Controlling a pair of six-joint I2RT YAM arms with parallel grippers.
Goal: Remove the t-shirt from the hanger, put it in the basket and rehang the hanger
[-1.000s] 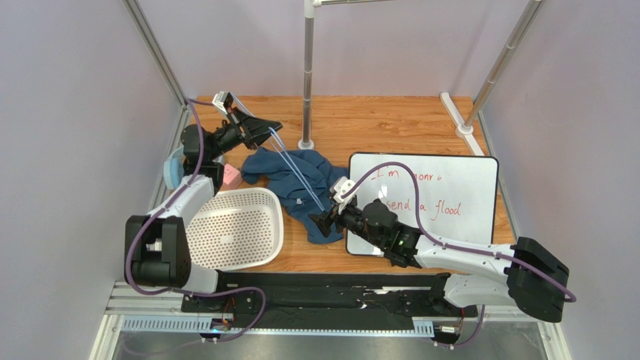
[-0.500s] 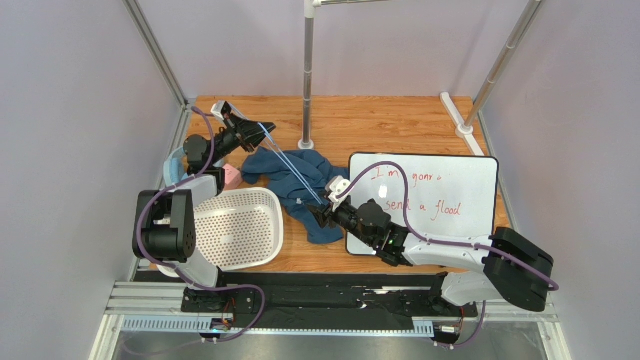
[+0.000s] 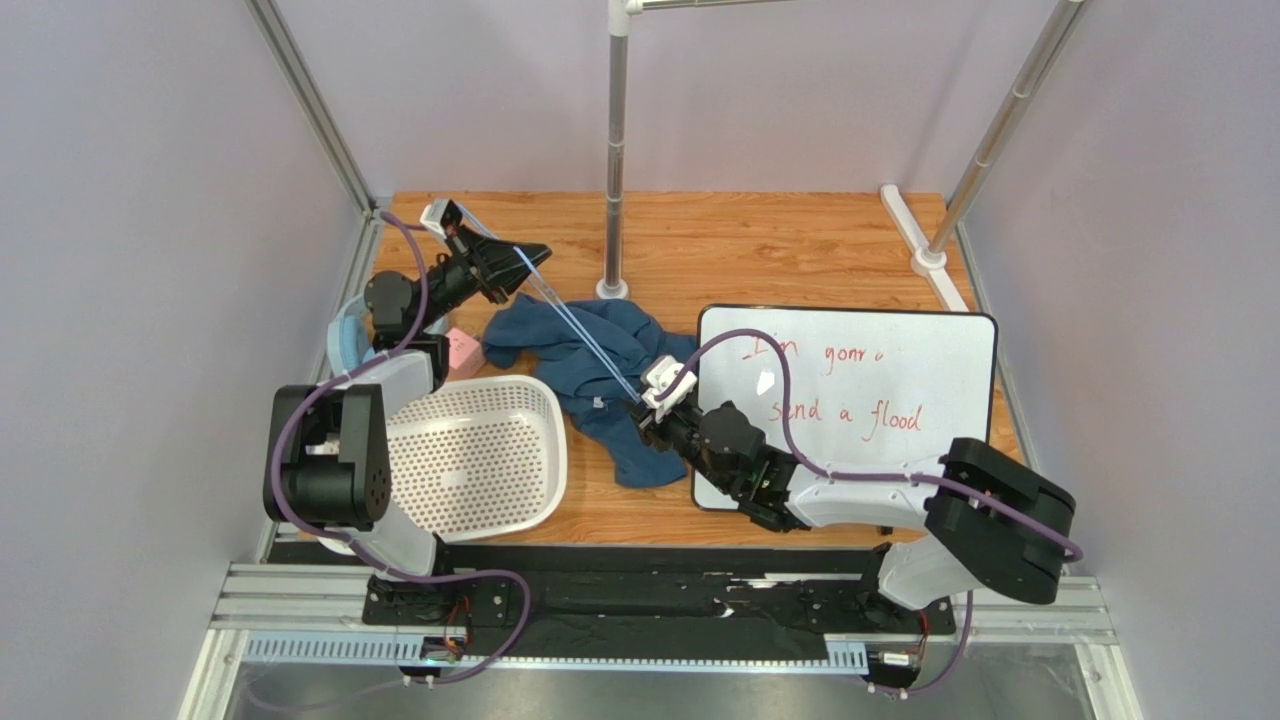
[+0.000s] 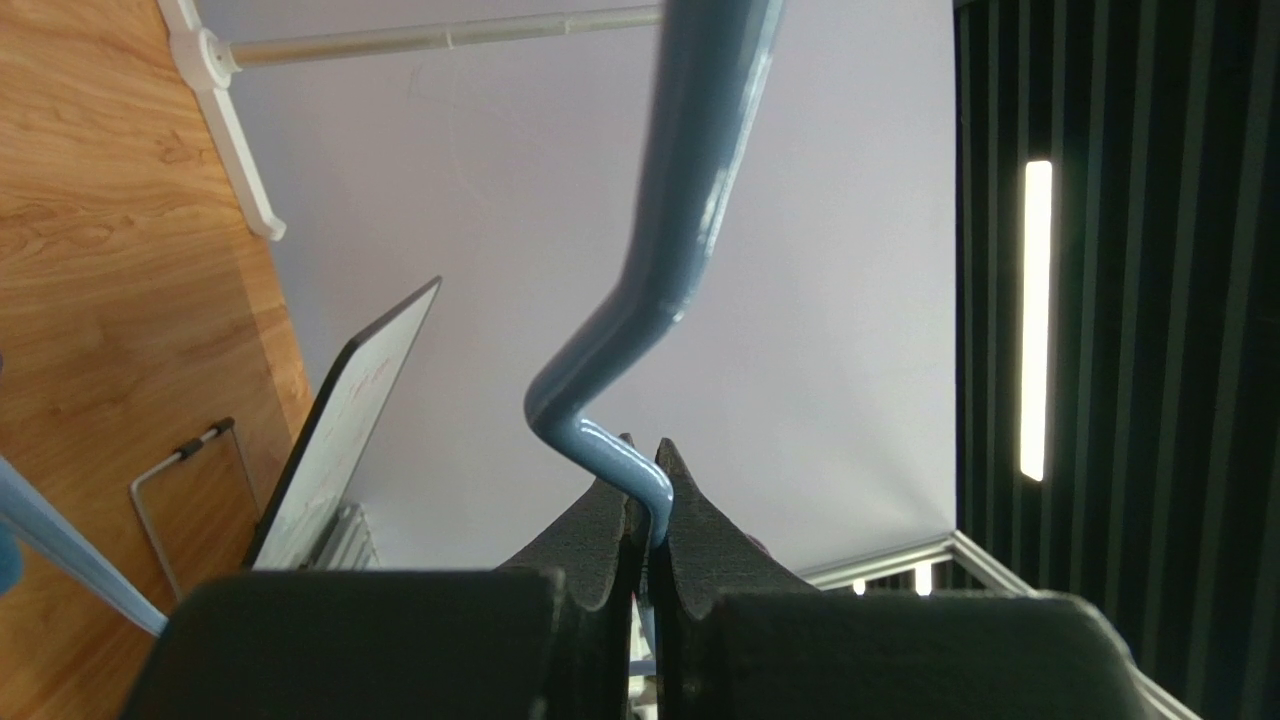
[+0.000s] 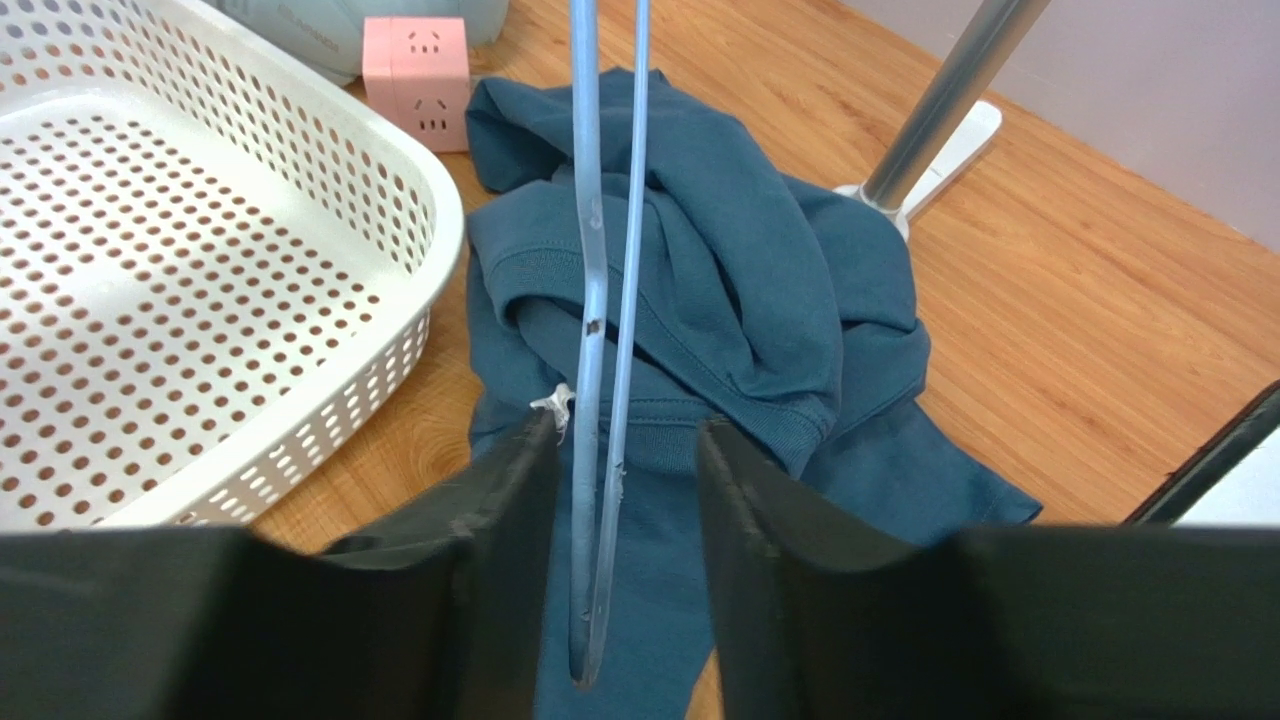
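**Two-arm hold on the hanger.** The left tool (image 4: 651, 480) is clamping the hooked top of the thin light-blue wire hanger (image 4: 661, 255), its jaws pressed together on the wire. The hook end is therefore being held up off the wooden bench (image 3: 781, 240), and the frame is slanting down toward the right arm. The right tool (image 5: 624, 435) is straddling the hanger's low end with its jaws partly apart. The wire is running between them and neither pad is pressing it; this placement is probably preparing a second grip to steady the frame. The dark teal-blue cloth t-shirt (image 5: 736, 300) is lying crumpled on the bench beneath the hanger, beside the white perforated plastic basket (image 5: 181, 270). Its collar band and small white label are showing near the right tool. Whether any wire is passing through the neck is not discernible.
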